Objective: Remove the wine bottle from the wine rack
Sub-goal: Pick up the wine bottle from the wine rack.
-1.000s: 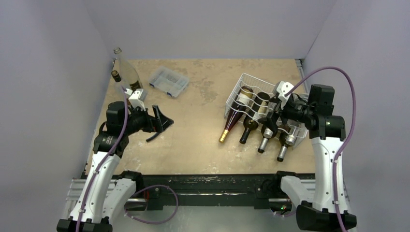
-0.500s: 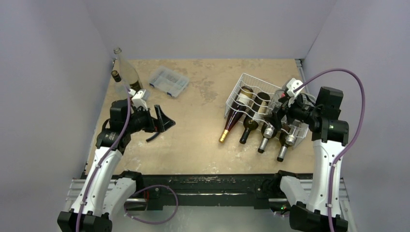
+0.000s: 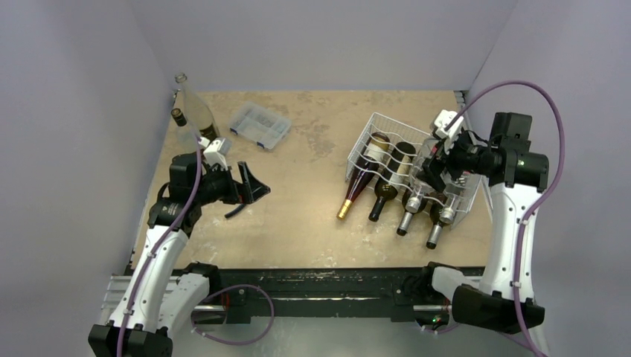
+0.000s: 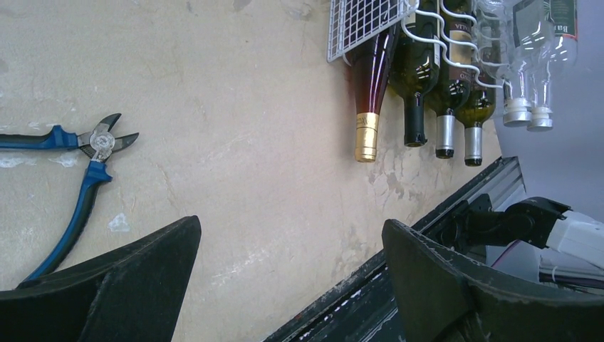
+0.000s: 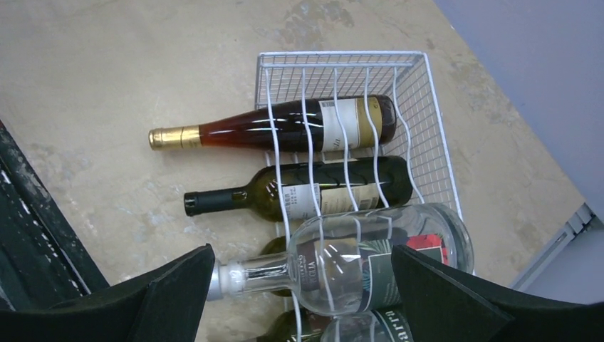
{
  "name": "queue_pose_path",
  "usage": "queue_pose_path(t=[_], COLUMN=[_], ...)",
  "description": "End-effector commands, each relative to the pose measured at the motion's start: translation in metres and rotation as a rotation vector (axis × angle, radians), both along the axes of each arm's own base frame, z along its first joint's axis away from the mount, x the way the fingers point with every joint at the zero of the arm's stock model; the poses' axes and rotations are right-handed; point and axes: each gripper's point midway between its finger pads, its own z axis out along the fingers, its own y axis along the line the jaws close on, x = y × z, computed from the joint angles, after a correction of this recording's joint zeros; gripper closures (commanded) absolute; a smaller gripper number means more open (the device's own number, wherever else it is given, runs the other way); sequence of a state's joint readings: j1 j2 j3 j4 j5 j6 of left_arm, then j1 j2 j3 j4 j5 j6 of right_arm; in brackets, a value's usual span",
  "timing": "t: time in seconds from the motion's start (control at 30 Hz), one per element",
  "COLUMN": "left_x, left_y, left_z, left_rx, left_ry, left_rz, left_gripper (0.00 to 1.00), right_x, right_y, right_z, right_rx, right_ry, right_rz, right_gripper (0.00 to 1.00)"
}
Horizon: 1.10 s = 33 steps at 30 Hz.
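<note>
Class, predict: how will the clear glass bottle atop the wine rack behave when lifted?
The clear bottle looks empty, so probably light, but glass: rigid, breakable. Its smooth round body may slip in the open right gripper. Wavy wires of the wine rack likely stop it rolling until lifted.

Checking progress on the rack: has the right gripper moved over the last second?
Yes. Against the white wire rack, the right gripper has drawn back from the rack's near edge toward its far right corner, jaws open.
</note>
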State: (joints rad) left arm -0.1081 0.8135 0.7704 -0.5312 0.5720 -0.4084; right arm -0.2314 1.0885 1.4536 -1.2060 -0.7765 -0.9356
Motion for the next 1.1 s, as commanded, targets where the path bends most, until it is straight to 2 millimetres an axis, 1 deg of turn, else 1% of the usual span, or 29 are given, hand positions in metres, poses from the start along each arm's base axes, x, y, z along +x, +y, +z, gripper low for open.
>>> queue_pose_path(t=[0.0, 0.13, 0.2, 0.33, 0.4, 0.43, 0.47, 0.6, 0.67, 0.73, 0.83, 0.97, 1.07], left_x=[-0.001, -0.001, -0.001, -0.002, -0.003, -0.003, -0.004, -0.005, -0.005, -0.005, -0.005, -0.005, -0.005], left_y=[-0.003, -0.004, -0.005, -0.007, -0.008, -0.008, -0.009, -0.01, -0.011, -0.011, -0.011, -0.011, -0.011], left_z=[0.014, 0.016, 0.016, 0.019, 0.021, 0.022, 0.023, 0.027, 0.029, 0.029, 0.029, 0.029, 0.03], left_rx=[-0.004, -0.007, -0.009, -0.017, -0.022, -0.025, -0.027, -0.035, -0.037, -0.039, -0.041, -0.044, -0.047], left_ry=[-0.07, -0.084, -0.086, -0.1, -0.113, -0.12, -0.128, -0.15, -0.155, -0.156, -0.158, -0.157, -0.158], left_rz=[-0.024, -0.036, -0.043, -0.059, -0.065, -0.068, -0.071, -0.079, -0.084, -0.087, -0.089, -0.09, -0.089], left_gripper=[0.0, 0.0, 0.0, 0.0, 0.0, 0.0, 0.0, 0.0, 0.0, 0.0, 0.0, 0.0, 0.0], right_x=[-0.005, 0.003, 0.006, 0.003, -0.001, -0.003, -0.005, -0.007, -0.007, -0.008, -0.012, -0.013, -0.013], right_y=[-0.018, -0.033, -0.036, -0.032, -0.028, -0.026, -0.025, -0.019, -0.021, -0.022, -0.019, -0.012, -0.01], right_z=[-0.006, -0.012, -0.014, -0.022, -0.03, -0.039, -0.043, -0.056, -0.064, -0.075, -0.09, -0.098, -0.106], right_rx=[-0.171, -0.304, -0.355, -0.416, -0.468, -0.483, -0.497, -0.526, -0.56, -0.603, -0.651, -0.66, -0.673], right_ry=[0.031, -0.01, -0.041, -0.109, -0.163, -0.173, -0.188, -0.21, -0.205, -0.214, -0.232, -0.246, -0.242], right_rz=[0.076, 0.135, 0.178, 0.298, 0.391, 0.433, 0.465, 0.554, 0.596, 0.657, 0.76, 0.833, 0.878], right_gripper=[0.01, 0.01, 0.01, 0.01, 0.01, 0.01, 0.01, 0.01, 0.01, 0.03, 0.04, 0.06, 0.11])
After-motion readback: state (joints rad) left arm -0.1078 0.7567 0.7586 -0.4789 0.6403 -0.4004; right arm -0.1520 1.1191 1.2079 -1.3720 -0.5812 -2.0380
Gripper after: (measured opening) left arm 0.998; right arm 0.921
